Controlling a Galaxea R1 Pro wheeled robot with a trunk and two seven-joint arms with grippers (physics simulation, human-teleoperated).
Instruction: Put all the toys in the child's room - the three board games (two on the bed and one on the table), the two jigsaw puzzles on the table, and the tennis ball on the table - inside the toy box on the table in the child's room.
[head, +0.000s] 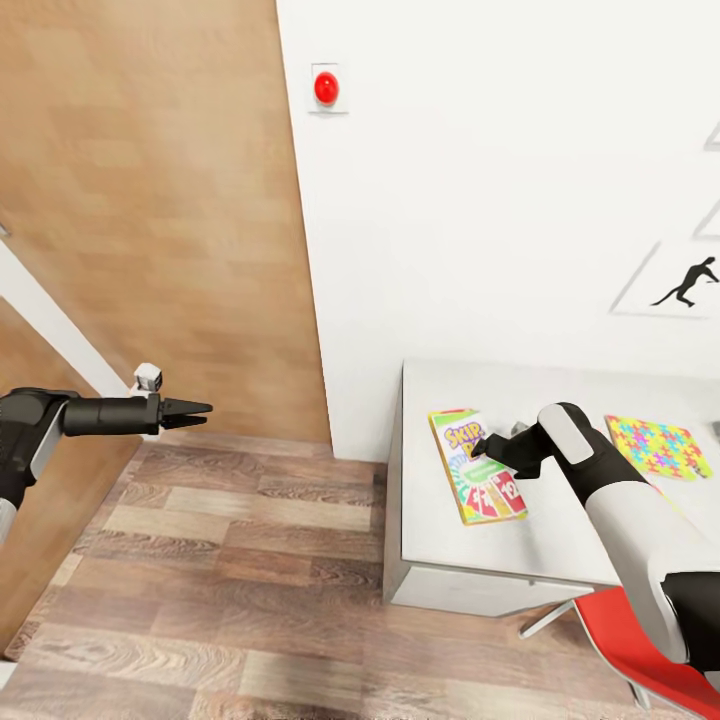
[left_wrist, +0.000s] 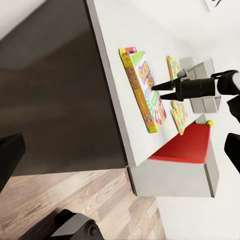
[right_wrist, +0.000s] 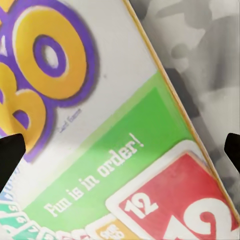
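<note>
**Yellow-green game box near the table's corner**

Yellow-green-red board game (head: 477, 465) lies flat on the table (head: 450, 560), close to its left edge. Right gripper (head: 481, 446) hovers above it, jaws spread, holding nothing. Left gripper (head: 196, 409) hangs over open floor, fingers spread, empty.

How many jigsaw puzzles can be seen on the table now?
2. One jigsaw puzzle lies flat on the table, toward the wall, beyond the right arm from the board game. The task names two; the second is also on the table, nearer the red chair.

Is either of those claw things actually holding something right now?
No. The right end effector hovers open over the Skip-Bo game box; the left end effector is empty.
</note>
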